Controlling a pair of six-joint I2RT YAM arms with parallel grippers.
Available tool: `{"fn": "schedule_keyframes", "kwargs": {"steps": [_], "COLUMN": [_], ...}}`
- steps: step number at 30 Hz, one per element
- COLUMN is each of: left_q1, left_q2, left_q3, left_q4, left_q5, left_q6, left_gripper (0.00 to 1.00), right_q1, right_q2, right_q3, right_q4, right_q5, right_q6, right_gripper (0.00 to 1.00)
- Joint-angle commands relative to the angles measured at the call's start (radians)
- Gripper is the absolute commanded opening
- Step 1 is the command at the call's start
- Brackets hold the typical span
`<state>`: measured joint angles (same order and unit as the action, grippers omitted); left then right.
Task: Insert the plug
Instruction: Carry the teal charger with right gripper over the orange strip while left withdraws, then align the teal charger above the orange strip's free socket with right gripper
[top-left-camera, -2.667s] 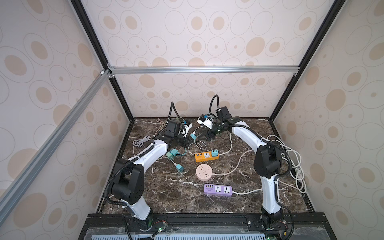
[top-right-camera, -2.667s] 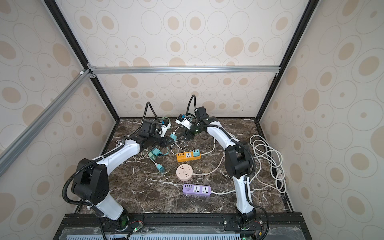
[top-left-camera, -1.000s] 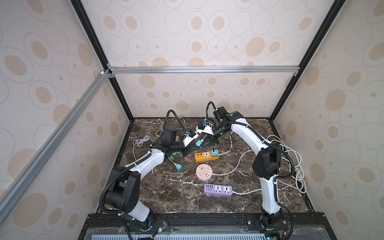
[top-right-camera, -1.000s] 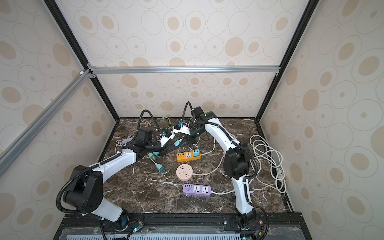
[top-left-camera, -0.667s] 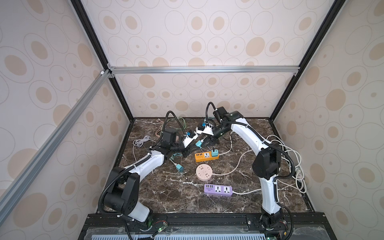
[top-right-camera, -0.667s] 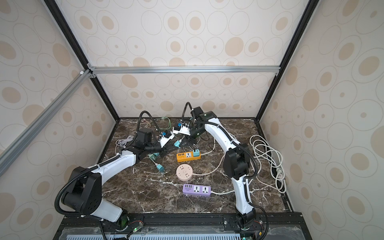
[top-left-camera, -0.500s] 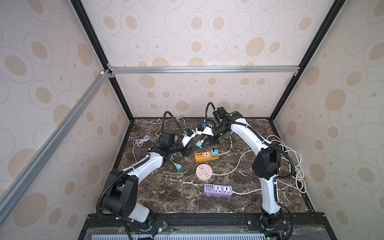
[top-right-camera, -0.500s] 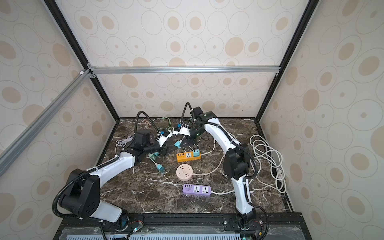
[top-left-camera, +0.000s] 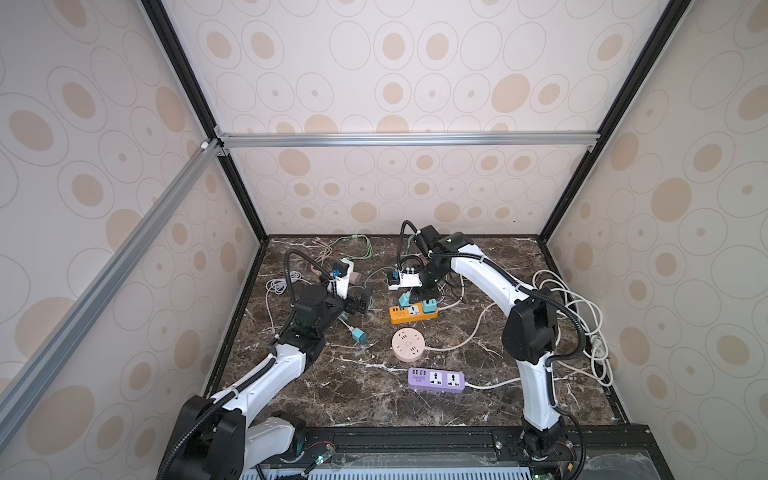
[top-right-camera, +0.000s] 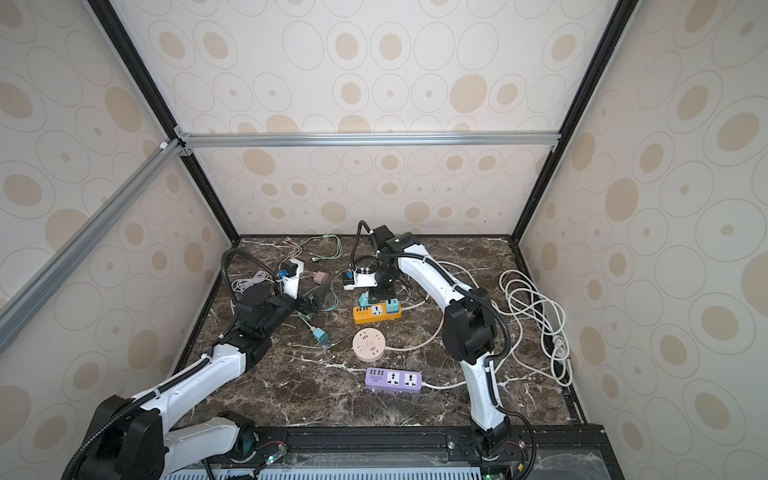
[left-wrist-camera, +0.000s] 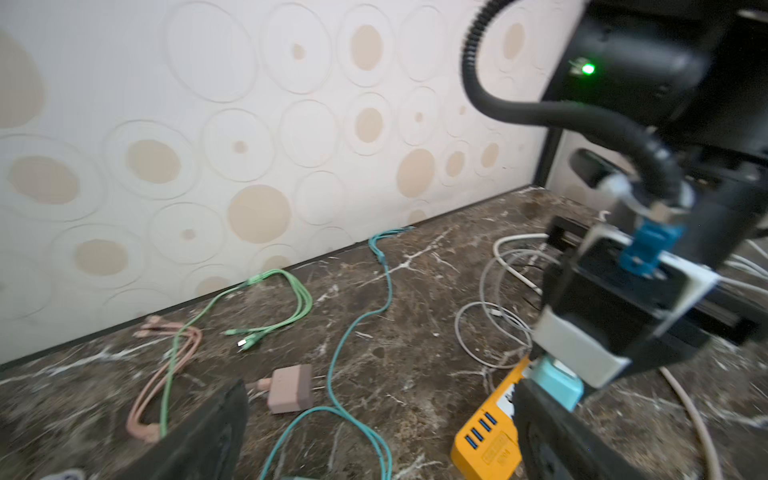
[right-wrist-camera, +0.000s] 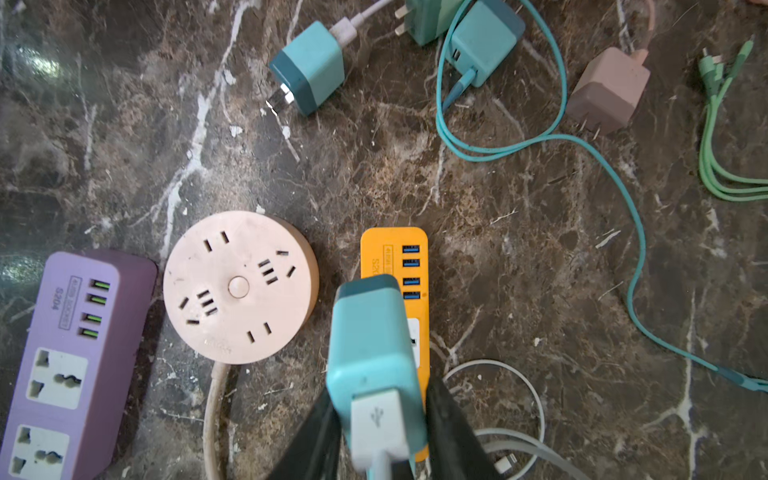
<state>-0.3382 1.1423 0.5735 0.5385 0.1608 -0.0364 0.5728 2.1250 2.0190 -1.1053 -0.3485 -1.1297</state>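
Teal plug (right-wrist-camera: 374, 349) sits pinched between the two black fingers of the right gripper (right-wrist-camera: 382, 395). The fingers press on its sides, so the gripper is clamped on it. A white cord (right-wrist-camera: 376, 424) is stuck in its back end.

Right under it lies the orange power strip (right-wrist-camera: 392, 249). The plug hangs over the strip's socket, a bit tilted. I cannot tell if its pins are in the holes yet. I think the picking up is done, and the push down into the socket is what is left.

In a top view, another teal charger (top-left-camera: 430, 305) already stands in the far end of the strip.

The left gripper (left-wrist-camera: 378, 390) has its fingers wide apart and holds nothing.

The plug is a smooth plastic box with round corners. The strip is long, flat and shiny, with four blue slots. Beside it is a round pink socket (right-wrist-camera: 241, 286), like a fat cookie, and next to that a purple strip (right-wrist-camera: 79, 332). Farther off lie a loose teal charger (right-wrist-camera: 309, 68), a dusty pink charger (right-wrist-camera: 606, 89) and bendy green cords (right-wrist-camera: 715, 166). The desk (right-wrist-camera: 519, 249) is dark brown stone with white cracks.
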Motion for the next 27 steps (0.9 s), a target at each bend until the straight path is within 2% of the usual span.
{"fn": "schedule_keyframes", "kwargs": {"steps": [1,19,27], "left_q1": [0.013,0.015,0.015], "left_q2": [-0.038,-0.17,-0.167], "left_q3": [0.004,-0.052,-0.061], "left_q4": [0.046,-0.076,-0.09], "left_q5": [-0.19,-0.358,-0.366], "left_q6": [-0.051,-0.107,-0.114], "left_gripper": [0.98,0.98,0.98], "right_q1": [0.023,0.058,0.06], "right_q2": [0.027,0.088,0.126], "right_q3": [-0.02,-0.043,-0.028], "right_q4": [-0.057,-0.037,-0.051], "right_q5": [0.1,0.332,0.321], "right_q6": [-0.04,-0.068,-0.067], "right_gripper": [0.0,0.0,0.0]}}
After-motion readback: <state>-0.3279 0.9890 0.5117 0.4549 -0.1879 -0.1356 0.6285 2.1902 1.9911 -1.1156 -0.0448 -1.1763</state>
